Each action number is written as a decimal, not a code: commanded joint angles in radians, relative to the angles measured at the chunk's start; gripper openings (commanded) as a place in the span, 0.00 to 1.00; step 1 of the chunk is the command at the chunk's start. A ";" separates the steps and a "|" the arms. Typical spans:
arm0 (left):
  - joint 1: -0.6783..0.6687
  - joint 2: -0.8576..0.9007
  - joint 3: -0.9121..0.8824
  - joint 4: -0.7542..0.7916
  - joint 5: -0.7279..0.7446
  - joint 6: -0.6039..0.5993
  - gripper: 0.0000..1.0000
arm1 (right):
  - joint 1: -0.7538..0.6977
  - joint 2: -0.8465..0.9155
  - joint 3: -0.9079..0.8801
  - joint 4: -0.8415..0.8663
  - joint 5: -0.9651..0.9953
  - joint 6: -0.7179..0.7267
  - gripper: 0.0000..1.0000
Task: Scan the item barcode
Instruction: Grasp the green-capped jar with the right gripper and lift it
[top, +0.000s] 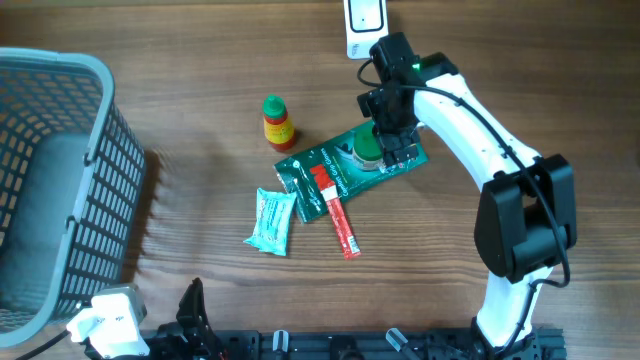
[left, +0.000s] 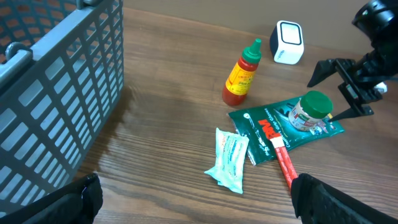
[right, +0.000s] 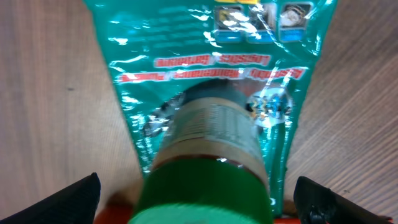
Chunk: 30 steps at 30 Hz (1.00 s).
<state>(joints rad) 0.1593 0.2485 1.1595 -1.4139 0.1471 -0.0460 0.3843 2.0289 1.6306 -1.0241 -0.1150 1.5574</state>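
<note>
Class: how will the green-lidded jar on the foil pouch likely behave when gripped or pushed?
The green-lidded jar looks rigid, so it should probably keep its shape when gripped. Its round, glossy body may slip, or roll if tipped. Sitting on the crinkled green foil pouch, not bare wood, it could wobble or slide when pushed.

My right hand (top: 378, 148) pointed down, upper right of centre in the overhead view, jaws spread wide, its white arm bending back to lower right. My left hand (top: 192, 310) lay bottom left, jaws wide.
</note>
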 joint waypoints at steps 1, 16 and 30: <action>0.006 -0.003 -0.004 0.002 0.008 0.002 1.00 | 0.026 -0.005 -0.023 0.000 -0.012 0.018 0.86; 0.006 -0.003 -0.004 0.002 0.008 0.002 1.00 | 0.011 -0.008 0.053 -0.154 -0.013 -1.173 0.52; 0.006 -0.003 -0.004 0.002 0.009 0.002 1.00 | -0.002 -0.008 0.103 -0.219 0.043 -1.400 1.00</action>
<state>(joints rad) 0.1593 0.2485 1.1595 -1.4139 0.1471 -0.0456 0.3779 2.0289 1.6768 -1.2224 -0.0975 0.0887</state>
